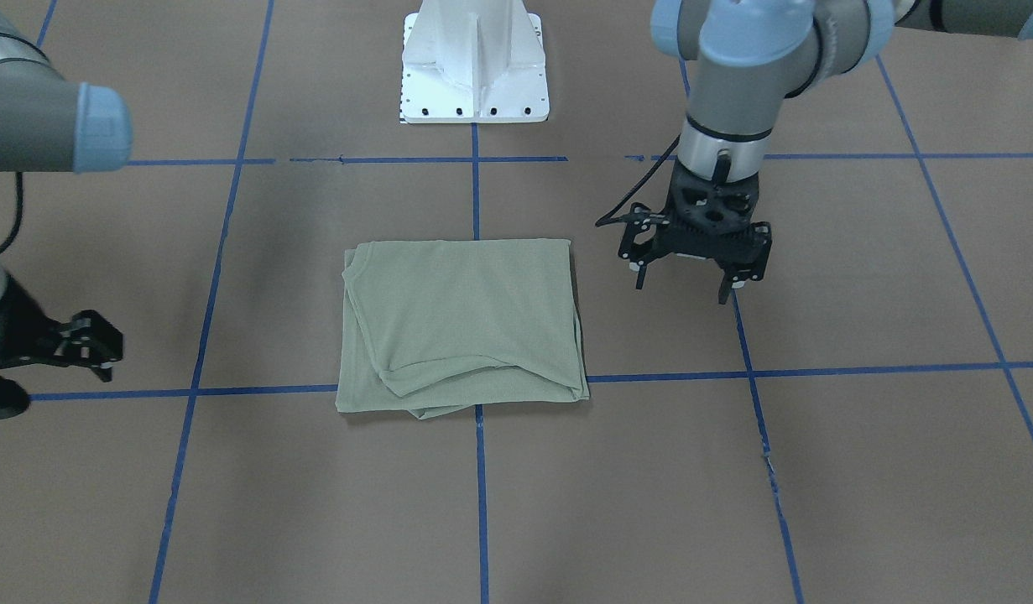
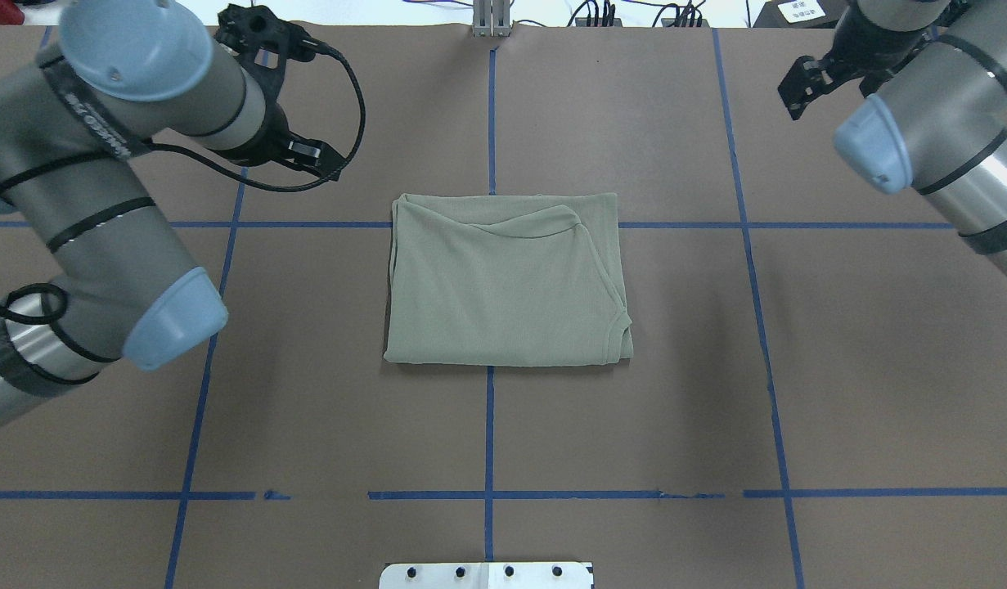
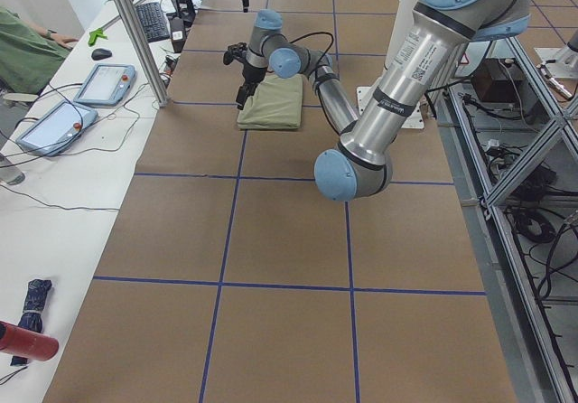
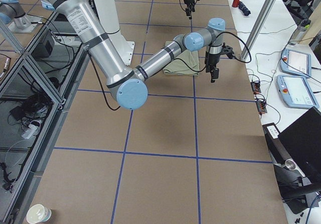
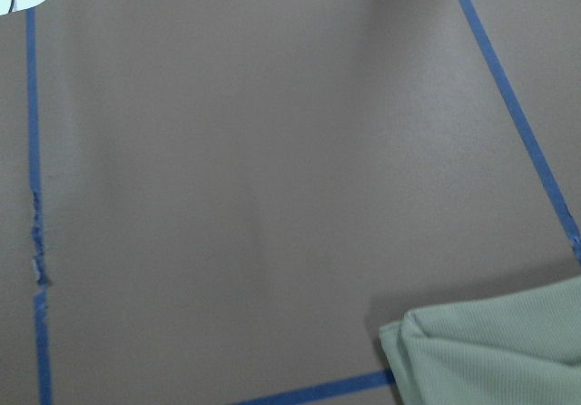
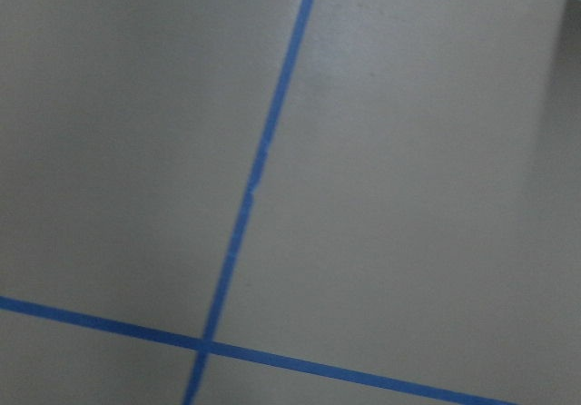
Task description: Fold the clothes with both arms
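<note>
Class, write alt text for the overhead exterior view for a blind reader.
A sage-green shirt lies folded into a rectangle at the centre of a brown table gridded with blue tape. The left gripper and right gripper hang clear of it.

It was a robotics lab: cabling at twelve o'clock, blue-taped table (image 3: pixel 280 231).
</note>
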Motion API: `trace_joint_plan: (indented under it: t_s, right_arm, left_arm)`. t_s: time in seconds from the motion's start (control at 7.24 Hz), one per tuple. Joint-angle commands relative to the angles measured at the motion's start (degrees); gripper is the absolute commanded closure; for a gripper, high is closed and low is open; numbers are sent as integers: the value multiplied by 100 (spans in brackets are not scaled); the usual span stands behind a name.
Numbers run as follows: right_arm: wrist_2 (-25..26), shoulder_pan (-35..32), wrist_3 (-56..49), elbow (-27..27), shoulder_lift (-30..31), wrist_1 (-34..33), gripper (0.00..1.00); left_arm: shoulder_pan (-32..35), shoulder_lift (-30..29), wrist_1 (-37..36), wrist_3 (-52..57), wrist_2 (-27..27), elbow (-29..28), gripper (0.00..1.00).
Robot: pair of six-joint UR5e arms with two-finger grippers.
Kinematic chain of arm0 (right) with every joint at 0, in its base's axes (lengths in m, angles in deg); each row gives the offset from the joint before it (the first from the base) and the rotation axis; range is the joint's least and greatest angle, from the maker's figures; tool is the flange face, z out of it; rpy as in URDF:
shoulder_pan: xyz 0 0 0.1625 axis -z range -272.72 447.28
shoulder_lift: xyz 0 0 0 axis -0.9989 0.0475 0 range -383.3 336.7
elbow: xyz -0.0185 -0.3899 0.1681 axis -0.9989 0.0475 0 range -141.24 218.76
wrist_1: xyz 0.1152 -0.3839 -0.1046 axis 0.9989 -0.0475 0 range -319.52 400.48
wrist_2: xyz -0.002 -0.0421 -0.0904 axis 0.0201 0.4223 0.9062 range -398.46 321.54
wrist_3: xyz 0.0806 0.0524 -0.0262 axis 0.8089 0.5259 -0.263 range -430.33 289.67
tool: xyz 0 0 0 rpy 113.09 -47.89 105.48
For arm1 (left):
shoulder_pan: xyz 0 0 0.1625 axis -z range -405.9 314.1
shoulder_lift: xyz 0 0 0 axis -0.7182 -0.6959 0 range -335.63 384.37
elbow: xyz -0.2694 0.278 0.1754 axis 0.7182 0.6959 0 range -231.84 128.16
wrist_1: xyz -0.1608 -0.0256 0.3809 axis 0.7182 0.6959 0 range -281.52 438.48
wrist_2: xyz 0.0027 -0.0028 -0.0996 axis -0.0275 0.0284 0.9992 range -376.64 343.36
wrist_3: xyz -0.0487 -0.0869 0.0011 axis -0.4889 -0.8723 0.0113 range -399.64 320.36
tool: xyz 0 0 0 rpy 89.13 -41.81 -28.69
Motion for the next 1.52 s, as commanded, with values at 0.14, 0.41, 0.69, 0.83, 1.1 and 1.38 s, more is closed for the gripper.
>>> trace_joint_plan:
  t_s: [0.14, 0.41, 0.69, 0.83, 1.1, 1.38]
  right_arm:
    - [-750, -1404, -2092, -36, 1283, -23, 0]
    - [-823, -1943, -2510, -272, 2363, 47, 0]
    - [-892, -2102, -2476, -405, 3077, 91, 0]
    - [-1015, -2111, -2484, -580, 3219, 92, 0]
    - [-1095, -2111, -2476, -687, 3404, 92, 0]
    - [-1095, -2111, -2467, -678, 3466, 92, 0]
  left_arm:
    - [1494, 1055, -254, 2297, 1007, 579, 0]
    - [2787, 1837, -280, 3725, 1693, 535, 0]
    - [3065, 3135, -184, 3704, 2274, 248, 0]
    - [3352, 3150, -166, 3774, 2259, 158, 0]
    - [3574, 3500, -148, 4507, 2320, 17, 0]
    - [4153, 4062, -113, 5127, 2713, -256, 0]
